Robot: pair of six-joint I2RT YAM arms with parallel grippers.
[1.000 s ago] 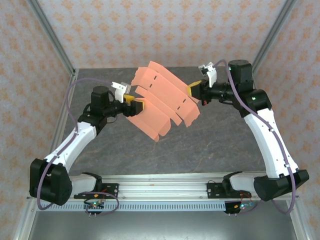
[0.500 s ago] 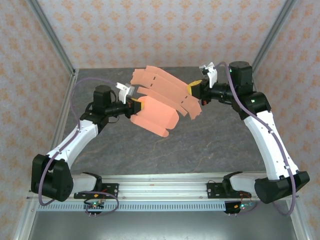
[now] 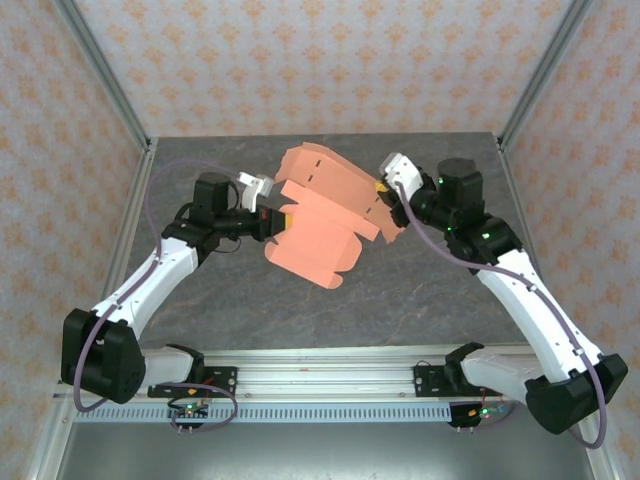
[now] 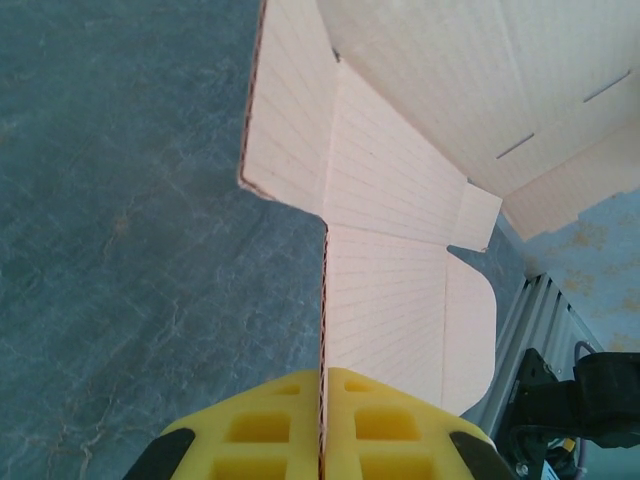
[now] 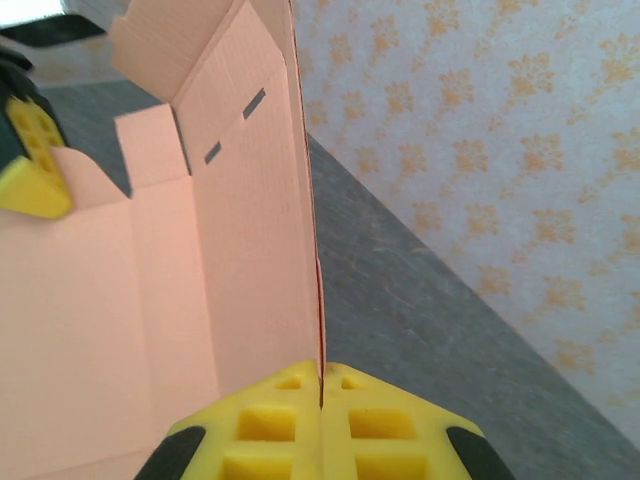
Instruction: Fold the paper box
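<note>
Two white-and-black arms rise from the bottom corners of the overhead view and bend inward. The left gripper (image 3: 281, 221), left of centre, and the right gripper (image 3: 383, 187), right of centre, face each other, each pinching an edge of the paper box (image 3: 315, 238).

Grey marbled tabletop (image 3: 400, 290), floral-patterned walls (image 3: 330, 60), aluminium rail (image 3: 330, 365) along near edge.

The box (image 4: 390, 190) runs off the left wrist view's top edge and the right wrist view's left edge.
</note>
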